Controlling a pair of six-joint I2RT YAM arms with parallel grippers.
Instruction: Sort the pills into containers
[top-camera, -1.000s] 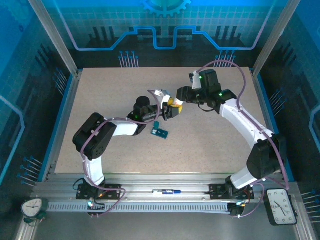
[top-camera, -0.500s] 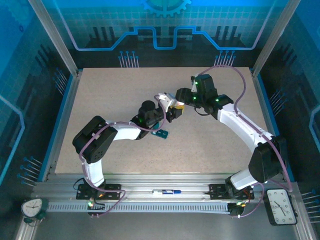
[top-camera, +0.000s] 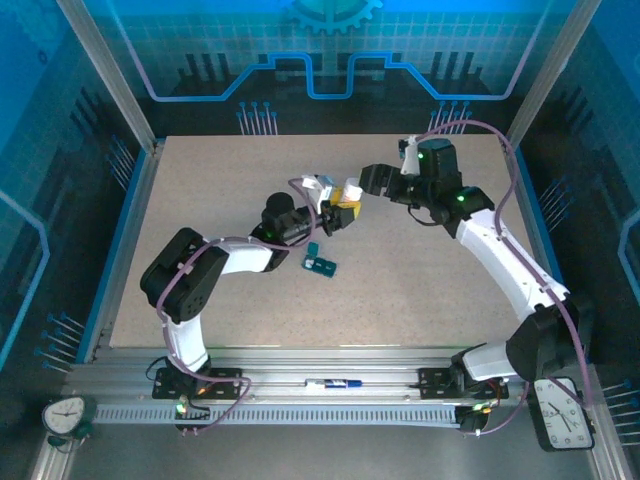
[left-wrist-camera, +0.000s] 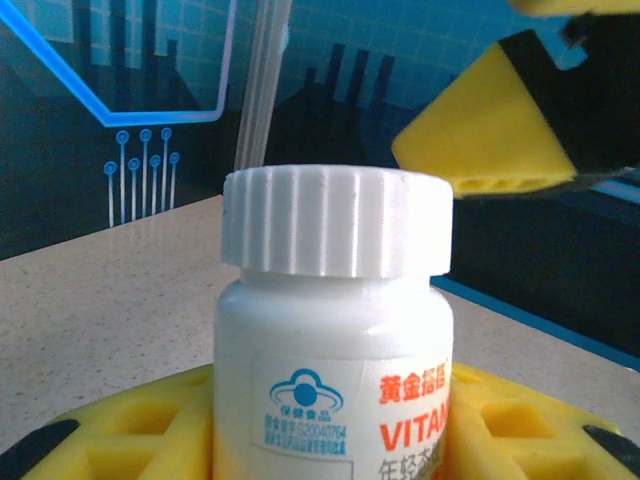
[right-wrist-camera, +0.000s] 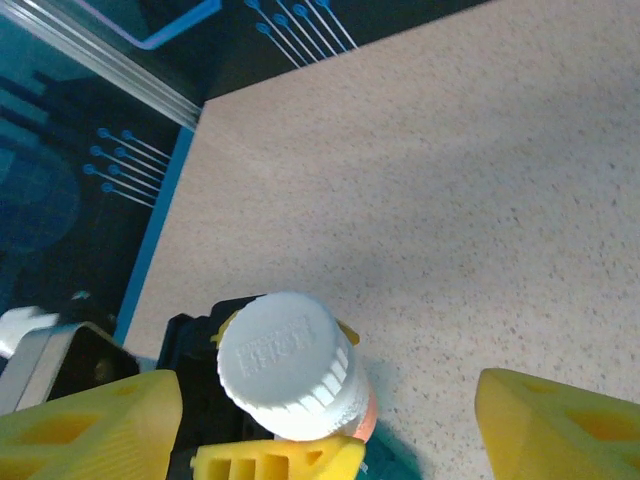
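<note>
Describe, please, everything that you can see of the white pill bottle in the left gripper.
The pill bottle is round and of white plastic. Its ribbed screw cap is still on, with raised lettering on top. The label on its body bears a blue logo and orange print that begins VITA. The left gripper clamps the body between its yellow fingers, with the cap pointing toward the right gripper, which is open with both fingers drawn back from the cap, clear of it.

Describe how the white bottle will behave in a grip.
The bottle looks like rigid plastic, so it likely won't squash. Its smooth wall may slip; the ribbed cap should grip better. Being round, it would probably roll if laid down.
</note>
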